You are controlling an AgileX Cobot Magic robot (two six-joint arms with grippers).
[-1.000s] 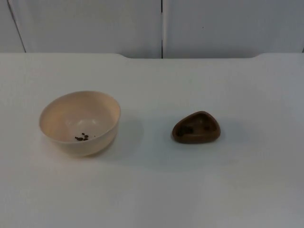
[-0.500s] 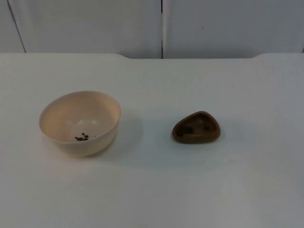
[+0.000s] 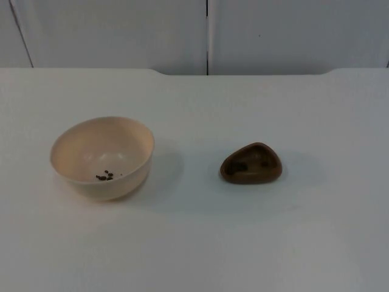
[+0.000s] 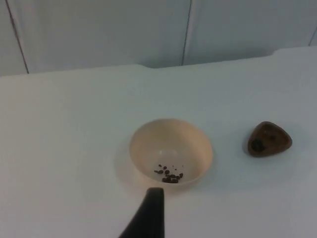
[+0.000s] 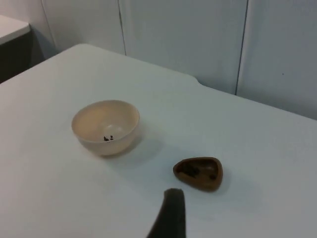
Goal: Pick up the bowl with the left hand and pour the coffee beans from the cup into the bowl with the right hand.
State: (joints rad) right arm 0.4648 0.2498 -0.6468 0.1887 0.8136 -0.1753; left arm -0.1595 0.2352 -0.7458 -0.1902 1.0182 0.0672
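While both grippers are hanging back above the table (image 3: 200, 243), their finger state impossible to tell, the bowl (image 3: 102, 157) is sitting unlifted well left of the cup (image 3: 251, 163), so the left gripper needs to be reaching for the bowl's rim.

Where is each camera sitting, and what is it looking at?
Top view: fixed above the table, looking down and forward at the bowl and the cup.
Left wrist view: on the left arm, facing the bowl, with one black fingertip in front.
Right wrist view: on the right arm, facing the cup, with one black fingertip in front.
All three share bowl and cup.
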